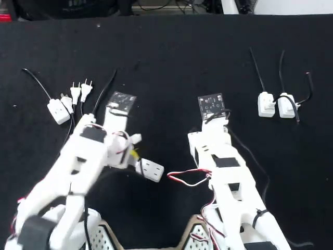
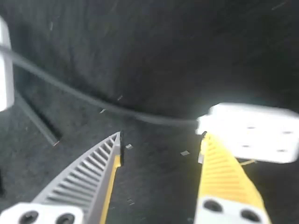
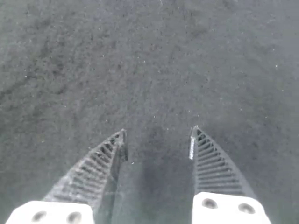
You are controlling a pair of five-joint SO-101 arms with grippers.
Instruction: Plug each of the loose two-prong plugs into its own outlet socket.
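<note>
I see left gripper (image 2: 160,136) partly open, empty, yellow finger seemingly touching white rectangular plastic outlet socket (image 2: 252,133) on black table (image 1: 171,52). Right gripper (image 3: 158,133) open, empty. White two-prong plugs (image 1: 80,91) close together. My read: securing socket. Next: straddle it, close.

The cloth (image 1: 171,47) looks matt, the socket (image 2: 254,133) smooth plastic.
</note>
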